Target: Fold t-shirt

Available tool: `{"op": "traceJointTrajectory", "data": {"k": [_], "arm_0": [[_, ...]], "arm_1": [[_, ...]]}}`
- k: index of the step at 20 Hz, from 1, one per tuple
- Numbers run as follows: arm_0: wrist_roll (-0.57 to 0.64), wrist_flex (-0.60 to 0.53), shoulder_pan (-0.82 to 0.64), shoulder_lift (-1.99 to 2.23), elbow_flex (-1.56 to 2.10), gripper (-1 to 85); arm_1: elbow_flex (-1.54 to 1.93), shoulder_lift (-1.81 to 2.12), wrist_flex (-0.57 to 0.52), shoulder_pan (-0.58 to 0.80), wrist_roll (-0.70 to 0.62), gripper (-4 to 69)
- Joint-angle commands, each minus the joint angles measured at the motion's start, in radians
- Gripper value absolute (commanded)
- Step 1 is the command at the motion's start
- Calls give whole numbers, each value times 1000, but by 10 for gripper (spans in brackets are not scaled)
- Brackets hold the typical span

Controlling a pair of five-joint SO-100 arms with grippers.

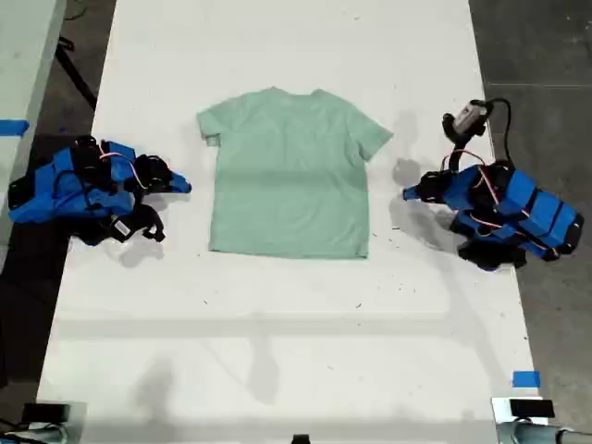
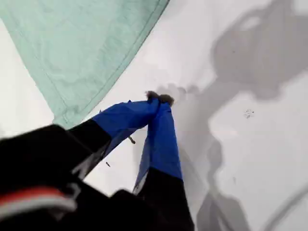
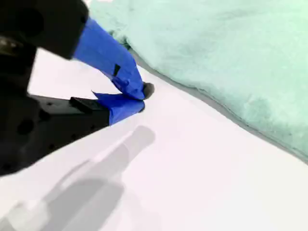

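The pale mint-green t-shirt (image 1: 291, 176) lies flat and spread out, sleeves out, on the white table (image 1: 277, 351). My first gripper (image 1: 409, 193) rests at the exterior view's right, shut and holding nothing, a short gap from the shirt's side edge. In the first wrist view its blue fingertips (image 2: 159, 97) meet, and a hemmed corner of the t-shirt (image 2: 82, 43) lies beyond them. My second gripper (image 1: 185, 186) sits at the exterior view's left, shut and holding nothing. Its tips (image 3: 144, 94) are close beside the t-shirt's edge (image 3: 231, 57) without touching it.
Both arms are folded low on the table's side edges. Grey floor (image 1: 546, 55) lies beyond the table in the exterior view. A blue tape mark (image 1: 525, 378) sits at the exterior view's lower right corner of the table, and another blue tape mark (image 1: 13, 128) is at the far left.
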Motion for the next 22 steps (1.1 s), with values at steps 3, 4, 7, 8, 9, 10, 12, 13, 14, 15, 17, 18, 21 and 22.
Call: {"op": "traceJointTrajectory", "data": {"k": [3, 4, 7, 8, 9, 10, 12, 13, 14, 15, 17, 18, 21, 22], "arm_0": [[-34, 6, 138, 5, -11, 3], [-64, 8, 152, 5, -14, 11], [-63, 9, 176, 5, -9, 7], [-58, 9, 183, 5, -12, 9], [-58, 9, 186, 5, -14, 8], [-64, 9, 189, 5, -14, 7], [-74, 11, 186, 5, -20, 7], [-77, 12, 184, 5, -31, 0], [-83, 0, 192, 5, -43, 0], [-109, -2, 193, 5, -52, 0], [-114, -40, 184, -8, -89, 0], [-114, -38, 158, -43, -132, 0], [-87, -20, 89, -262, -344, 0], [-72, -14, 55, -331, -403, 0]], "arm_1": [[-3, 5, -3, -14, 541, -12], [-3, 5, -3, -14, 541, -12], [-3, 5, -3, -15, 534, -12], [-3, 5, -3, -15, 534, -12], [-3, 5, -3, -15, 534, -12], [-3, 5, -3, -15, 534, -12], [-8, 5, -8, -29, 528, -12], [-25, 5, -15, -48, 518, -12], [-49, 5, -15, -66, 523, -12], [-75, 5, -17, -78, 529, -11], [-146, -43, -25, -72, 506, -11], [-202, -107, -34, -55, 479, -11], [-408, -383, -72, 18, 359, -11], [-482, -485, -91, 51, 310, -11]]}}
